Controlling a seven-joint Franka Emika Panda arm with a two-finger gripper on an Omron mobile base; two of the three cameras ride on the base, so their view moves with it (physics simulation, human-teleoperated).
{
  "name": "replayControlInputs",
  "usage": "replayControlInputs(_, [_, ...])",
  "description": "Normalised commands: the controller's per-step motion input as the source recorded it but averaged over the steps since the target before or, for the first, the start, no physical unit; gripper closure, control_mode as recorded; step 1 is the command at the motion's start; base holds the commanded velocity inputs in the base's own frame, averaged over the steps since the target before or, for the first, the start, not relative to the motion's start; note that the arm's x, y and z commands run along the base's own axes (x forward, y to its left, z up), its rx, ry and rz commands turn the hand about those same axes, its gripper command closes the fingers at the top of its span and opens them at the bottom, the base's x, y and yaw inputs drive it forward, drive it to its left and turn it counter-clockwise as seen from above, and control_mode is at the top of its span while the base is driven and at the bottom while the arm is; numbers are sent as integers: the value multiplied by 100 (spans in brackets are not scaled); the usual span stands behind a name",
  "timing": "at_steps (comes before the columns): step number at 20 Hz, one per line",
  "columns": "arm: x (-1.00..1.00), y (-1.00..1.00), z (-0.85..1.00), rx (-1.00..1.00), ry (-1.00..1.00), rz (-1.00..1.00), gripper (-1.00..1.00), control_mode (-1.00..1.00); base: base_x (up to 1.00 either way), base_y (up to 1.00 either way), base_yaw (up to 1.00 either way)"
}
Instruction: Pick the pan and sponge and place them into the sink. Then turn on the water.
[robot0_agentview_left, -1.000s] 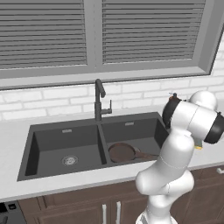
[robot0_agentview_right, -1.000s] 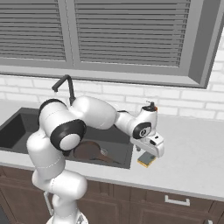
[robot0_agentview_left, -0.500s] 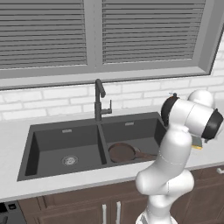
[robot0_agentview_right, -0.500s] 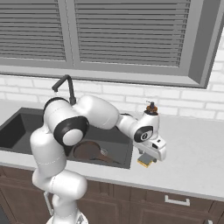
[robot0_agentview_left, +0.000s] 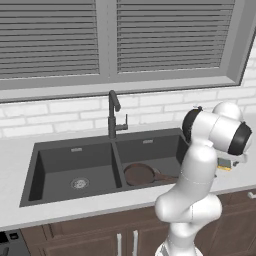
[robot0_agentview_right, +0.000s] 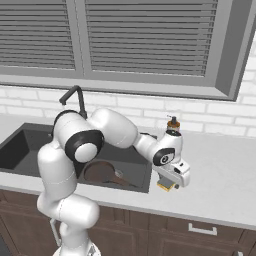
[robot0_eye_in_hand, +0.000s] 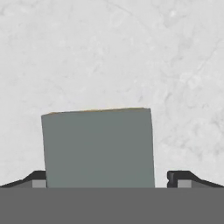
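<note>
My gripper (robot0_eye_in_hand: 107, 181): spread wide, 1 finger tip (robot0_eye_in_hand: 35, 178) on each side of the sponge, neither touching it that I can tell.
Sponge (robot0_eye_in_hand: 99, 146): flat on the pale counter (robot0_eye_in_hand: 131, 52) right of the sink, grey-green face up, under my hand.
Pan (robot0_agentview_left: 140, 174): lying in the sink's right basin, handle pointing right.
Sink (robot0_agentview_left: 70, 149): 2 basins.
Faucet (robot0_agentview_left: 114, 114): behind the divider.
</note>
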Motion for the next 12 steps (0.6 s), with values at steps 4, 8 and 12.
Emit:
replayControlInputs(4, [0,0,-14,0,0,0,100,-100,0,0,0])
replayControlInputs(8, [0,0,-3,0,0,0,100,-100,0,0,0])
replayControlInputs(12, [0,0,0,0,0,0,100,-100,0,0,0])
